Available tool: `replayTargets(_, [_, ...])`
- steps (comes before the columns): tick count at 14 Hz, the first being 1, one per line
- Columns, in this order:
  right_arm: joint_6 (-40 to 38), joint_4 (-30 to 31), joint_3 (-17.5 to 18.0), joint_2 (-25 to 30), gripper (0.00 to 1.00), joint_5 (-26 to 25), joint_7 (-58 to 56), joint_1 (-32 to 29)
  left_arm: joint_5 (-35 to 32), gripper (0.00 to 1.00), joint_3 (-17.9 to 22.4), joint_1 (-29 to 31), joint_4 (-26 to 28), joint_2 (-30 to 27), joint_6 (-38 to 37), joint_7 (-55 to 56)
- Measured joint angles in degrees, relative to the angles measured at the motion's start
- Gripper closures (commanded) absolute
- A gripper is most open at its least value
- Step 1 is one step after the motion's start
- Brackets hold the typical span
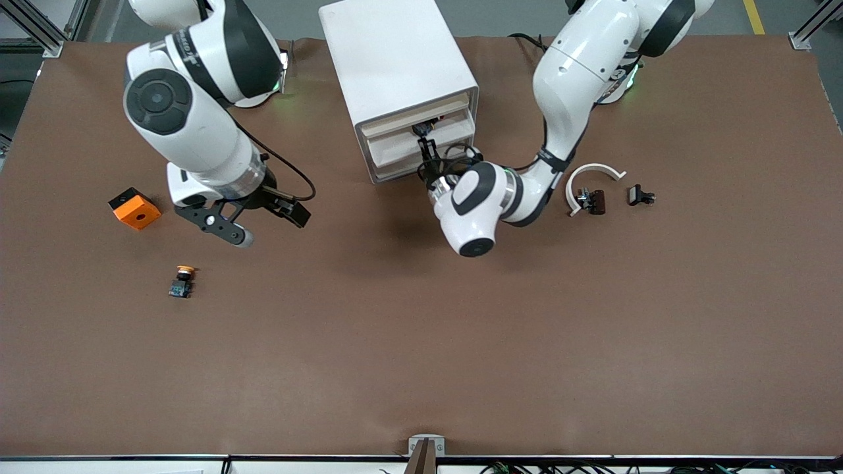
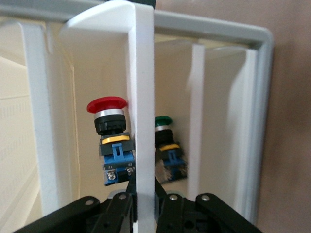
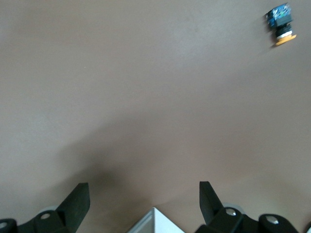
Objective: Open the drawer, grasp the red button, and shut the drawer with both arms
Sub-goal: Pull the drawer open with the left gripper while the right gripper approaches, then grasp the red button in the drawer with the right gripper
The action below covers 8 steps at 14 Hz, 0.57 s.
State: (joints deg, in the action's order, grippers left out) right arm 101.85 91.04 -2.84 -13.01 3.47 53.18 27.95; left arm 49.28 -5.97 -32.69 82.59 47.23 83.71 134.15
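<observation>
Red-capped button (image 2: 108, 141) sat inside the cabinet (image 1: 395, 66), in the drawer (image 1: 421, 135) your left gripper (image 1: 426, 148) had reached into, fingers (image 2: 116, 206) clamped on the drawer's white upright panel. Your right gripper (image 1: 253, 220) moved over the brown surface (image 1: 421, 329), fingers (image 3: 77, 201) apart, near an orange-capped button (image 1: 182, 280)

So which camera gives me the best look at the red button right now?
The left wrist view: the red button shows inside the drawer, cap and blue body clear, with the left gripper at the drawer's edge. The front view shows it small and partly hidden inside the cabinet. The right wrist view shows only the orange-capped button.
</observation>
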Motion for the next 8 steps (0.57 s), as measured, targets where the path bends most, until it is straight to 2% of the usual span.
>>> replayTargets(4, [2.2, 0.0, 0.0, -1.6, 0.0, 0.0, 3.9, 2.6, 0.0, 1.0, 0.7, 4.4, -2.1, 0.0, 0.3, 0.0])
replayTargets(5, [3.0, 0.0, 0.0, -1.9, 0.0, 0.0, 5.3, 3.2, 0.0, 0.83, 0.8, 5.2, -2.4, 0.0, 0.5, -0.1])
replayTargets(7, [4.3, 0.0, 0.0, -2.5, 0.0, 0.0, 8.1, 5.0, 0.0, 0.0, 0.9, 6.2, -2.7, 0.0, 1.6, -0.5])
replayTargets(8, [4.9, 0.0, 0.0, -2.7, 0.0, 0.0, 9.5, 5.9, 0.0, 0.0, 1.2, 6.5, -3.0, 0.0, 2.4, -1.1])
